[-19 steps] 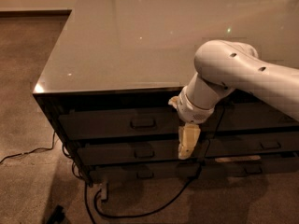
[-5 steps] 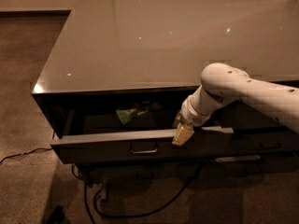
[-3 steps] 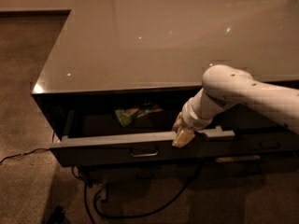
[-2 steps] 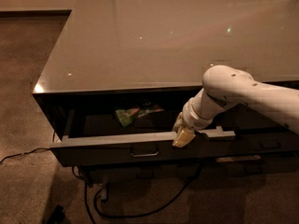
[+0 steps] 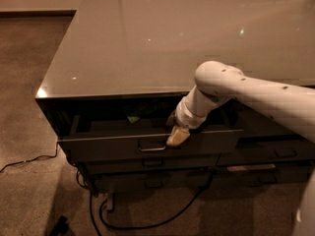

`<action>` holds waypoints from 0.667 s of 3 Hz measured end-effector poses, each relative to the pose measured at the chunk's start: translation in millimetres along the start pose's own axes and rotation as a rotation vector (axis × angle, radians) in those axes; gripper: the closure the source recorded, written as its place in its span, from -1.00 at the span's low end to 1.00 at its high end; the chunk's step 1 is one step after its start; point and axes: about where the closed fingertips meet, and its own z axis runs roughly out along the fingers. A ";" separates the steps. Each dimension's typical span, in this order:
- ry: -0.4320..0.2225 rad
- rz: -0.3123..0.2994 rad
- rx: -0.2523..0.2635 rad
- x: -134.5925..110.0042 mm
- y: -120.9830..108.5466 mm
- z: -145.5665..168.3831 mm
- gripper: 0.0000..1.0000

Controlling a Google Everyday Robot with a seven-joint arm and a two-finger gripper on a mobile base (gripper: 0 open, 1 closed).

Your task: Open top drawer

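Cabinet (image 5: 147, 48) w/ a big shiny grey top takes up most of the space, w/ brown carpet (image 5: 29, 58) on the left. White arm (image 5: 256, 90) comes in from the right & bends down over the front edge. Top drawer (image 5: 108, 145) sits just under the top, pulled out a bit; it's not as far out as a sec ago. Lower drawers (image 5: 152, 163) under it are closed. Black cables (image 5: 147, 225) lie on the floor below. Gripper (image 5: 177, 135) is at the drawer's front lip, just right of the small handle (image 5: 151, 146); can't tell how wide it is or if it grips anything. Green thing (image 5: 133, 117) lies inside, mostly hidden in the dark.
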 end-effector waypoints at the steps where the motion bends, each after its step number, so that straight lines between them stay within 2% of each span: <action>1: -0.008 -0.039 -0.028 -20.0 5.3 19.4 -1.00; 2: 0.002 -0.030 -0.034 -18.6 10.3 25.1 -1.00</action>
